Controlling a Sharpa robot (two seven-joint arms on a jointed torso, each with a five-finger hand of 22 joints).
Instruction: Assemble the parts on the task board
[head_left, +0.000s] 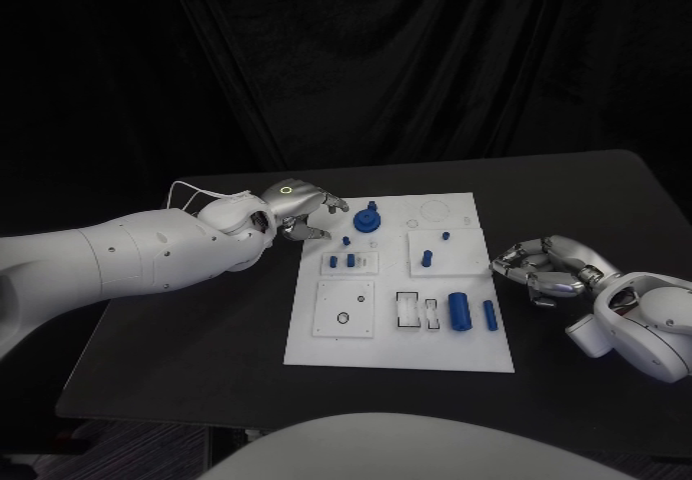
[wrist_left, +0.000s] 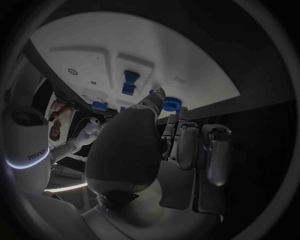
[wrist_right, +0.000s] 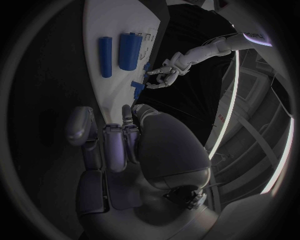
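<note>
Bench (head_left: 188, 340): black, carrying everything; the task board lies at its middle, with both arms reaching in from opposite sides.
Task board (head_left: 476, 350): white plate lying flat, long side running from the near edge toward the far edge of the bench; recesses and raised blocks on it look meant as seats for the parts, which would explain why the pieces sit grouped by shape.
Left arm: comes in across the bench's left side and ends at the board's far left corner.
Left hand (head_left: 299, 210): poised over that corner, fingers curled inward with the tips pointing at the round blue part; nothing is visibly held, and whether a fingertip touches the part I cannot tell. The pose suggests an approach to pick that piece.
Right arm: lies low along the bench's right side, off the board.
Right hand (head_left: 541, 268): just beside the board's right edge, fingers curled loosely in on nothing, apparently waiting clear of the work.
Large cylinder (head_left: 459, 311): blue, lying on its side near the board's right near quarter.
Slim cylinder (head_left: 490, 314): blue, lying parallel just beside it, toward the right edge.
Round blue part (head_left: 368, 218): at the board's far left area, standing with a knob on top.
Small pegs (head_left: 342, 261): blue, upright in a block left of centre, seemingly already seated.
</note>
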